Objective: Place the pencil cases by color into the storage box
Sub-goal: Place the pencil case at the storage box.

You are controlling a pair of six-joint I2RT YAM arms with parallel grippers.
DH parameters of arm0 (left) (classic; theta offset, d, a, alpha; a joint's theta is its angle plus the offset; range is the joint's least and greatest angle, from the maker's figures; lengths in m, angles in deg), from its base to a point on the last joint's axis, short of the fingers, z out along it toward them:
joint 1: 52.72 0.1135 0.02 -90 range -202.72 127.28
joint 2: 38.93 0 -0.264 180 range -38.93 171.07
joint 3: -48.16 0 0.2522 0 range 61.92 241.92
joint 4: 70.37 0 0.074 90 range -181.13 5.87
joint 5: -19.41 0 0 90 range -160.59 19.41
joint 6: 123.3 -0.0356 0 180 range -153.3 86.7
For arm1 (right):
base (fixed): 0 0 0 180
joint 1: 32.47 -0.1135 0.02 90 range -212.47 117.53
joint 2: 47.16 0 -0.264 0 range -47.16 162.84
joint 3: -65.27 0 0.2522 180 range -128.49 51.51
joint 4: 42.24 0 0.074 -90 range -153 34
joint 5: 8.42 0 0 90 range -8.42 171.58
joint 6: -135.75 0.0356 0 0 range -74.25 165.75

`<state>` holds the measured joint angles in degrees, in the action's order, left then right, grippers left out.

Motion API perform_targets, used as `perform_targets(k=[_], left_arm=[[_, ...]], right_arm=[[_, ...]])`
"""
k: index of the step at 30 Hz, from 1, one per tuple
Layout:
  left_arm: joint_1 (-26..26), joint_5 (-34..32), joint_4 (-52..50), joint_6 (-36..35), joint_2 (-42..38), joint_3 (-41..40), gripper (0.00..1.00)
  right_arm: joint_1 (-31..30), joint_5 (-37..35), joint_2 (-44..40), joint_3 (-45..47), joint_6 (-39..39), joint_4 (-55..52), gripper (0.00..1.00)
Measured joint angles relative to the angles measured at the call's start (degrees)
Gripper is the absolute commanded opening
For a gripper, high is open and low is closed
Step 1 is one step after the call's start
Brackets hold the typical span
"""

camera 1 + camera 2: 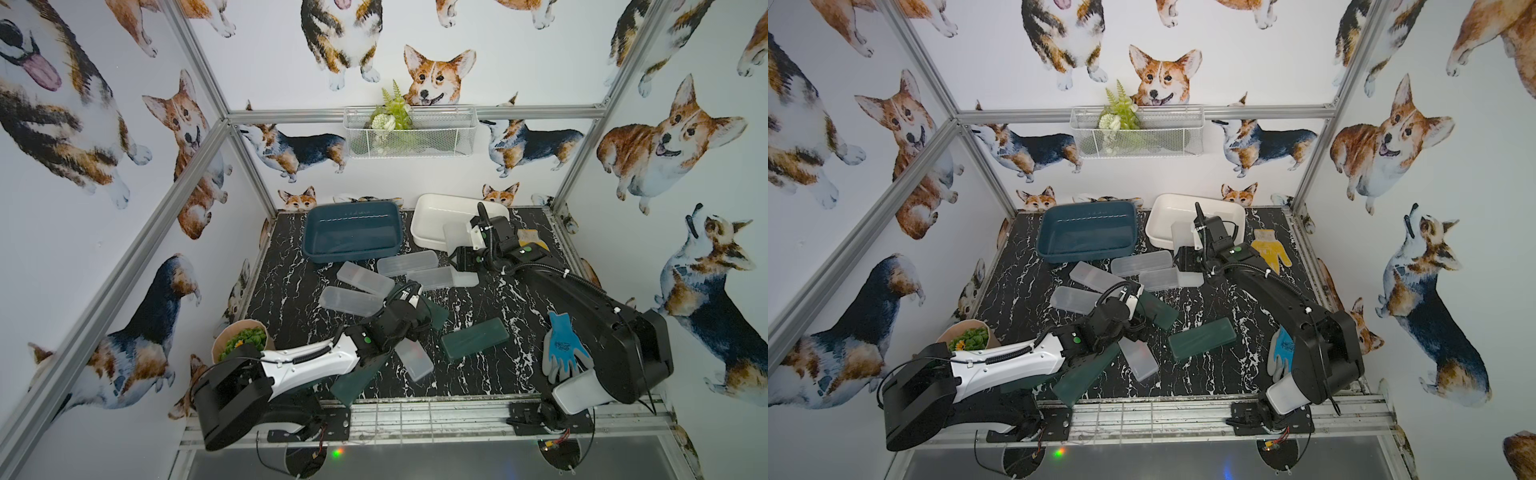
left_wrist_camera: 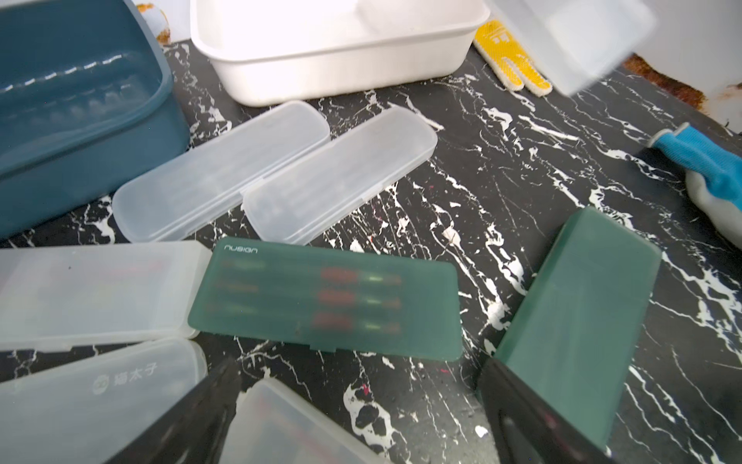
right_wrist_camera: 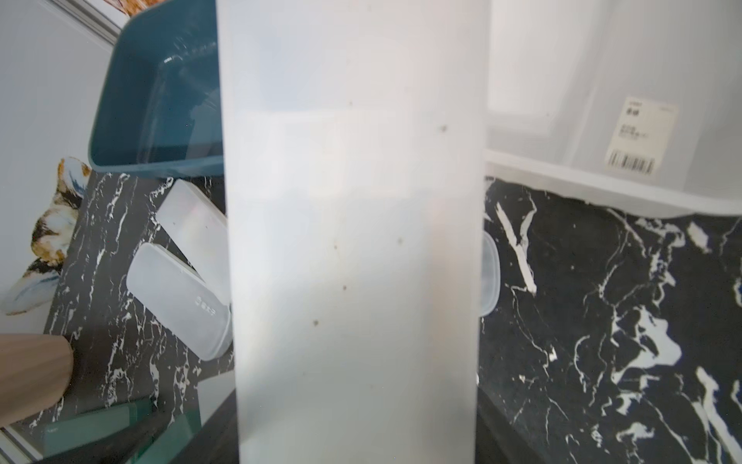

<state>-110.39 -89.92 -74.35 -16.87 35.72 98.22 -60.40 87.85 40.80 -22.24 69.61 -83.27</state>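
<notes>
right fingers [image 1: 463,259]: pinching white case [image 3: 353,241], held upright beside white box [image 1: 424,239]
left fingers [image 2: 200,413]: spread, empty; green case [image 2: 329,301] lies flat just beyond tips
handling: likely light, stiff, slick; grip across narrow sides, mid-length
rest: loose on surface [image 1: 498,365]

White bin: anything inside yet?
No case shows in the part of the white bin that is in view. The right hand and the frosted case it holds cover the bin's near right corner, so that part can't be checked.
</notes>
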Motion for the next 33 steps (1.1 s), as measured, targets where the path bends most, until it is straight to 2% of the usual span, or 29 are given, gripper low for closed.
perform_targets(k=[5,11,20,33], left_arm=[[0.6,0.2,2.6,-2.7,0.9,1.5,0.96],[1.8,1.6,5.6,-5.5,2.6,2.3,0.96],[3.4,4.7,10.1,-9.6,8.6,5.4,0.97],[9.5,11.1,12.2,-10.2,15.9,9.4,0.96]], right_arm=[[3.3,-1.2,6.4,-7.6,0.0,2.0,0.49],[7.5,-1.8,12.2,-11.9,0.3,7.1,0.49],[10.4,-4.7,22.6,-18.6,0.9,14.0,0.49],[11.0,-8.0,43.5,-41.1,0.5,11.5,0.49]])
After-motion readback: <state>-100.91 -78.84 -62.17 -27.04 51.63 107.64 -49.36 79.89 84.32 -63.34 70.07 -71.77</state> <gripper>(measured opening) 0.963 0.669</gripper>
